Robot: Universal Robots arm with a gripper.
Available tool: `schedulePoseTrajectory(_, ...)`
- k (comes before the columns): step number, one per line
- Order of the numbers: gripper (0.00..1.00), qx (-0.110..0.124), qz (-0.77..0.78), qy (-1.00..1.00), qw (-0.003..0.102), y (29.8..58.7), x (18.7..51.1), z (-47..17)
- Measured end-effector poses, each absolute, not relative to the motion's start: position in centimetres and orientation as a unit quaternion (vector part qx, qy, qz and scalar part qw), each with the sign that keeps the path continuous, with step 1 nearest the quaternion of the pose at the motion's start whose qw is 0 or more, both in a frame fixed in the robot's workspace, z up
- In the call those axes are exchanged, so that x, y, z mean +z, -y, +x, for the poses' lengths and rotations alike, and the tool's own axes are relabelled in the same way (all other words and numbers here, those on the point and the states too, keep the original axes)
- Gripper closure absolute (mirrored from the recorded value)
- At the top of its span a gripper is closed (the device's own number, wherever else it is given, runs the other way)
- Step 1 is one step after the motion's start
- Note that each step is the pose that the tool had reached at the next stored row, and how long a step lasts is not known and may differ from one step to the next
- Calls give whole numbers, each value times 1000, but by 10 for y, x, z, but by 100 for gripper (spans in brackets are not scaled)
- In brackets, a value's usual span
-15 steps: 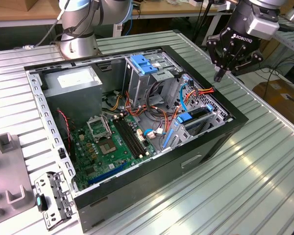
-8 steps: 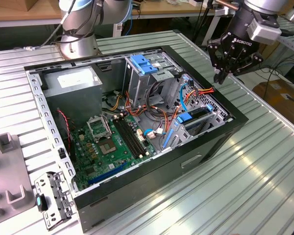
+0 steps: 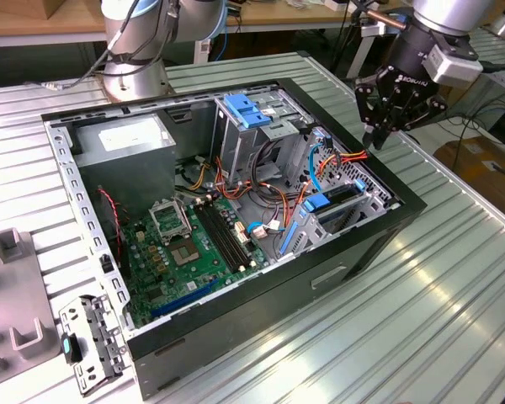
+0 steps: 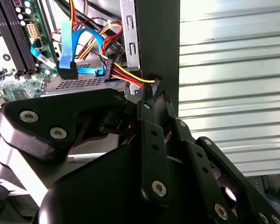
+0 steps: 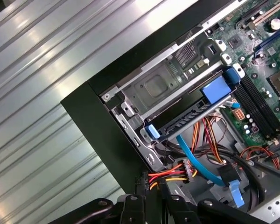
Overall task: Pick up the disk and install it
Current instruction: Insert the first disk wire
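**While the disk (image 5: pixel 186 120) sits in the drive cage of the case (image 3: pixel 261 324), the gripper (image 3: pixel 376 139) hangs over the case's corner**

Although the fingers (image 4: pixel 152 123) are drawn narrow, with little or no gap showing between them in the second wrist view, their tips meet the end of the red, yellow and black power lead (image 5: pixel 167 177) just inside the case's rim, and whether they pinch it cannot be settled; the disk lies on edge in the cage at that same corner of the case, its dark body showing between two blue rail tabs (image 5: pixel 151 132), apart from the fingers; a blue data cable (image 5: pixel 196 158) loops past it toward the case's middle, where the motherboard (image 3: pixel 194 244) covers the case's floor; by its look the disk is a dense, rigid slab, likely heavy for its bulk, with smooth metal faces that would slide in a light pinch; it will not flex, but a knock or a drop could harm it, and its connector end ought not to be squeezed; the sound hold, on this judgement, is across the two long sides, where the blue rails give plastic to bite on, near the middle of its length so that it hangs level; how deep it sits in the cage cannot be told
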State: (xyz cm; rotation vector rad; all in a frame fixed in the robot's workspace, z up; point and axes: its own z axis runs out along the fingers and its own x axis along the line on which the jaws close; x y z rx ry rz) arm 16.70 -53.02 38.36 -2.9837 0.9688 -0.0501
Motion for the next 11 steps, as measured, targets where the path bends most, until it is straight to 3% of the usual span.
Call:
schedulePoseTrajectory(3,74,-20,-952,-305,4,530,379,167)
schedulePoseTrajectory(4,67,-20,-953,-301,4,531,376,167)
schedulePoseTrajectory(11,67,-22,-957,-288,4,531,365,167)
